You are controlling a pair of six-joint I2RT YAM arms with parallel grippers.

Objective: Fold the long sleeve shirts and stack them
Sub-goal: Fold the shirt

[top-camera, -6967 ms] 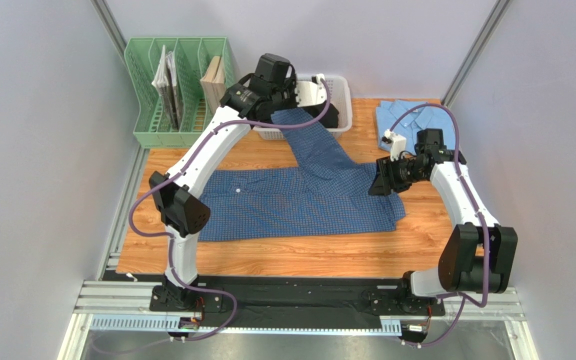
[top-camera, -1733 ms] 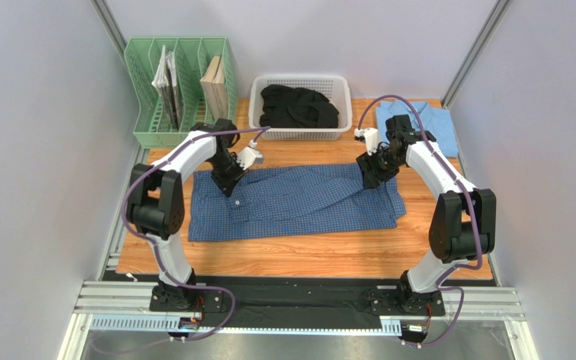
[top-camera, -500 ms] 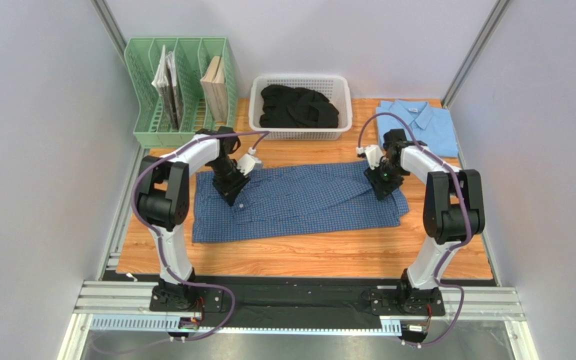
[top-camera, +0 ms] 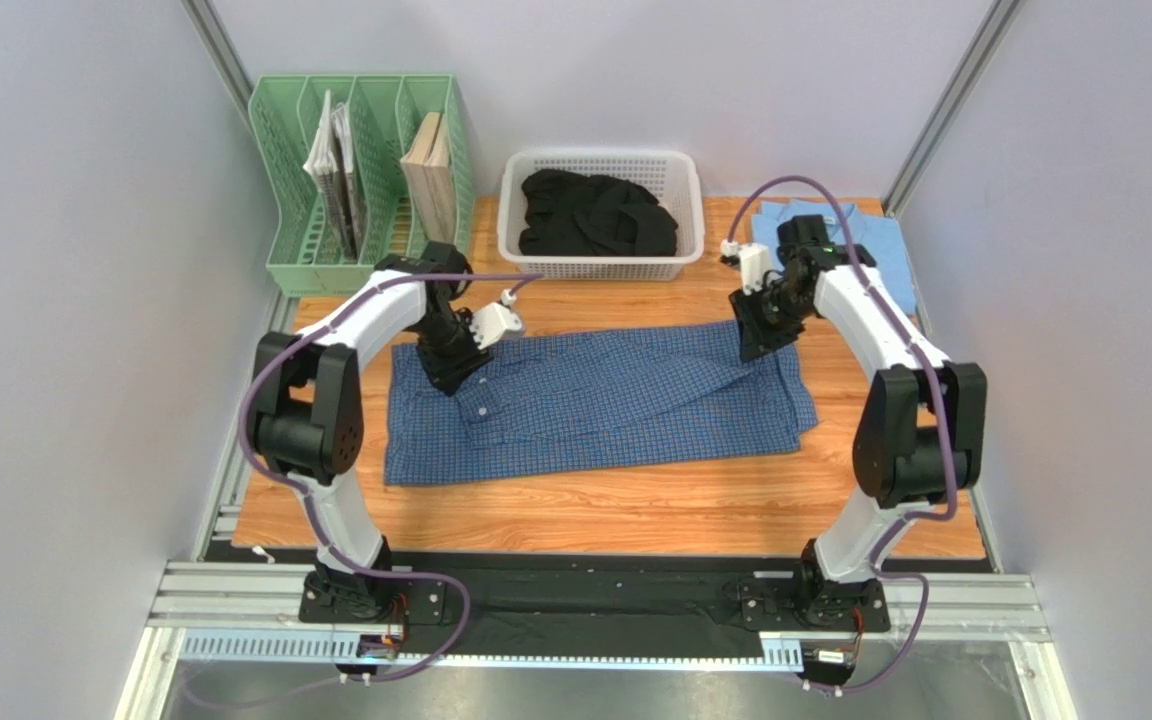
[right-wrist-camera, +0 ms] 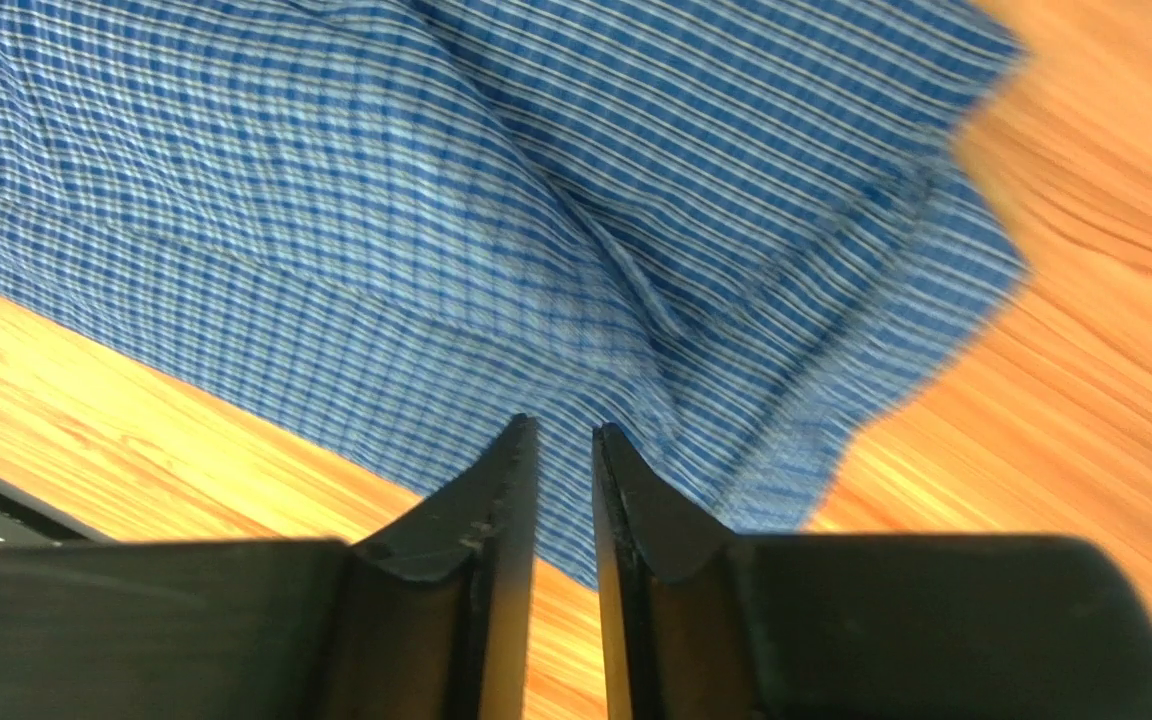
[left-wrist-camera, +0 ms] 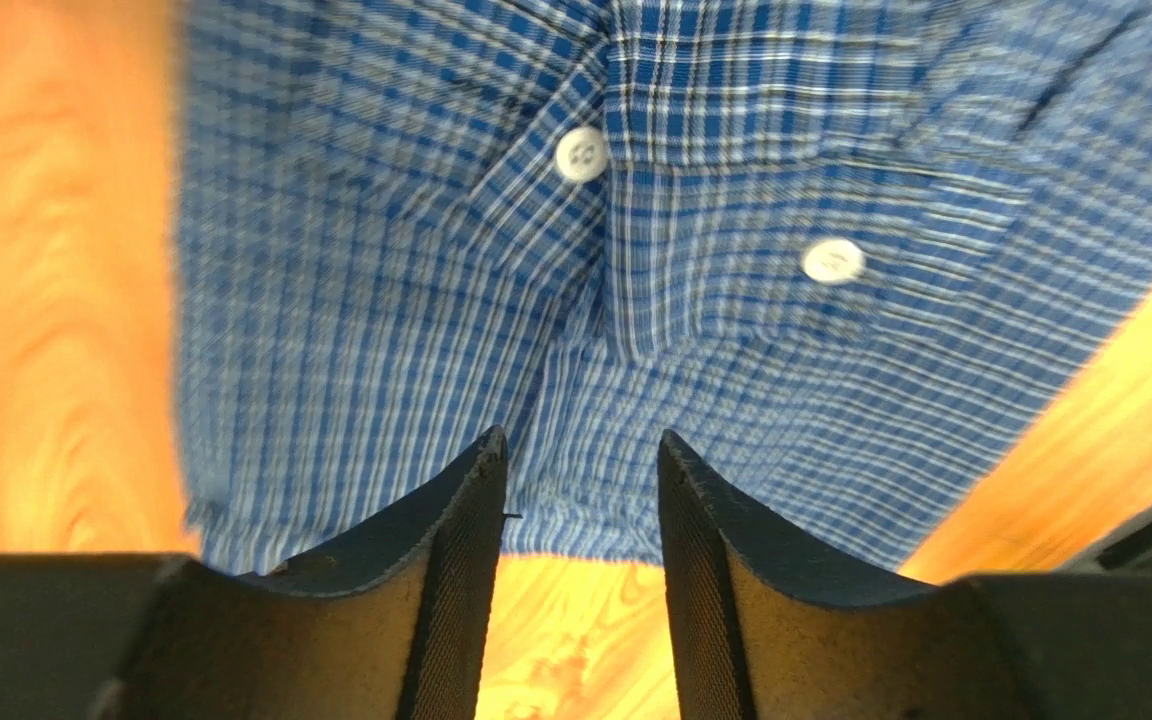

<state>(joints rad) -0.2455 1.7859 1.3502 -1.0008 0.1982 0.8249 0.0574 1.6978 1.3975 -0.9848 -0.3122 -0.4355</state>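
The long sleeve shirts first: the dark blue checked shirt (top-camera: pixel 597 398) now lies flat across the middle of the table (top-camera: pixel 612 510) as one long band. A few seconds back a sleeve was still stretched up toward the basket, so I'd say the sleeve fold is done and the crosswise folds come next. The light blue shirt (top-camera: pixel 880 240) sits folded at the far right corner, so that's likely the stacking spot.

The left gripper (left-wrist-camera: pixel 579 450) has let go, jaws apart over the hem end near the white buttons (left-wrist-camera: pixel 582 153). The right gripper (right-wrist-camera: pixel 560 435) is nearly closed at the collar end. Can't tell if it's pinching cloth.

Containers: the white basket (top-camera: pixel 515 225) holds dark clothes (top-camera: pixel 597 210), and the green file rack (top-camera: pixel 274 180) has a few books (top-camera: pixel 428 158) standing in its slots.
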